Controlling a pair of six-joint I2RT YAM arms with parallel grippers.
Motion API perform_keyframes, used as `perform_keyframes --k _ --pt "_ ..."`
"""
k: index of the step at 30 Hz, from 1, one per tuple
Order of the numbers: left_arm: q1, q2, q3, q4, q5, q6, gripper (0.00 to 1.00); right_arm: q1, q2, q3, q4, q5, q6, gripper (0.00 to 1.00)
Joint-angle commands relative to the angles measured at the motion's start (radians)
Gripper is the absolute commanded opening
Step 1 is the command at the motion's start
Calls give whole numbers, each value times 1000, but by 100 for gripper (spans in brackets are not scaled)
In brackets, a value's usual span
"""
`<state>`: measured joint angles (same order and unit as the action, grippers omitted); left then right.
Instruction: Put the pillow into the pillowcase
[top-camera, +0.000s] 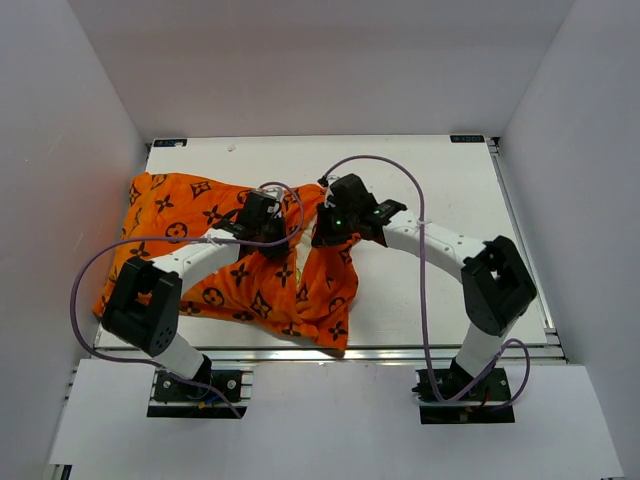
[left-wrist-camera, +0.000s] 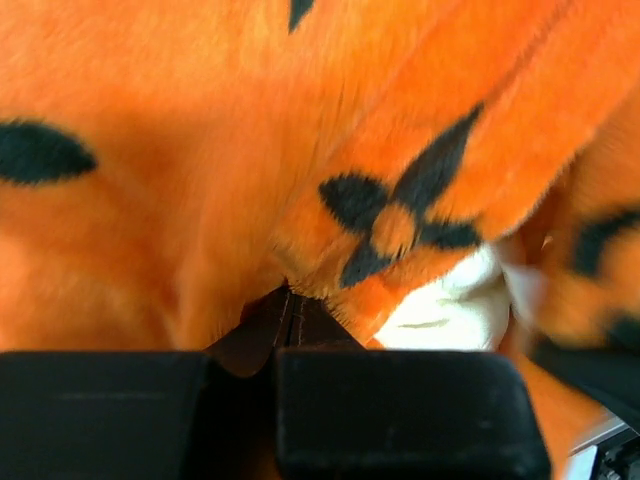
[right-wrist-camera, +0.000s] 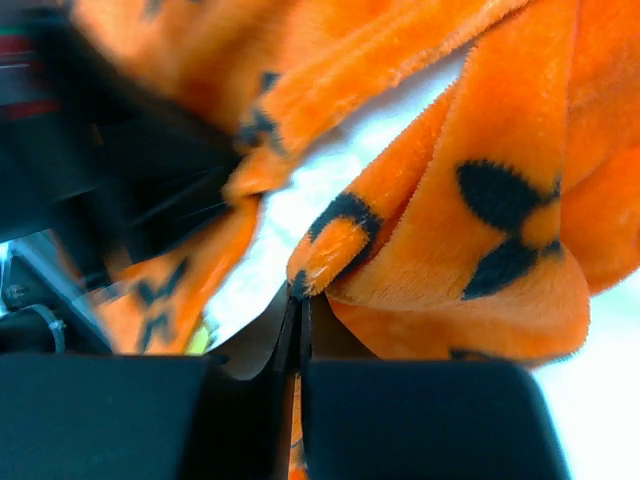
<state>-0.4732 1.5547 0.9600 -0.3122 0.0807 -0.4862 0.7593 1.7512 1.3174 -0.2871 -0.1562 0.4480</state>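
Note:
The orange pillowcase (top-camera: 190, 225) with black motifs lies bunched over the left and middle of the table. Only a sliver of the cream-white pillow (top-camera: 300, 240) shows at its opening, between the two grippers. My left gripper (top-camera: 278, 222) is shut on the pillowcase's edge; in the left wrist view its jaws (left-wrist-camera: 288, 300) pinch the orange fabric (left-wrist-camera: 300, 150), with the pillow (left-wrist-camera: 450, 305) just to the right. My right gripper (top-camera: 322, 228) is shut on the opposite edge; in the right wrist view it (right-wrist-camera: 300, 300) nips a fold of the pillowcase (right-wrist-camera: 480, 230), with white pillow (right-wrist-camera: 320, 190) behind.
The white table (top-camera: 430, 170) is boxed in by white walls at the back and both sides. Purple cables (top-camera: 400, 165) loop over each arm. The pillowcase's lower corner (top-camera: 335, 340) reaches the table's near edge.

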Motion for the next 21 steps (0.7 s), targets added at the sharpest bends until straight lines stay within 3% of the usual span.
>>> perform_keyframes --k 1,8,12,13,14,16,17,21 --pt "-1 68 -12 96 36 -14 7 6 -130 -4 29 -100 -15 0" --pt "-1 212 -3 163 80 -52 0 8 -229 28 150 -389 66 0" --pt "-1 271 -15 196 74 -86 0 14 -229 123 235 -447 132 0" --pt "-1 274 -20 209 70 -100 0 14 -223 147 232 -447 127 4" --pt "-1 269 -27 214 64 -104 0 15 -213 192 232 -463 106 43" --pt "1 243 -43 205 53 -110 0 14 -225 221 227 -465 32 83" --pt "7 229 -46 199 47 -111 0 12 -232 232 209 -442 -48 89" --pt "45 116 -55 167 50 -106 0 -33 -292 163 177 -341 -173 89"
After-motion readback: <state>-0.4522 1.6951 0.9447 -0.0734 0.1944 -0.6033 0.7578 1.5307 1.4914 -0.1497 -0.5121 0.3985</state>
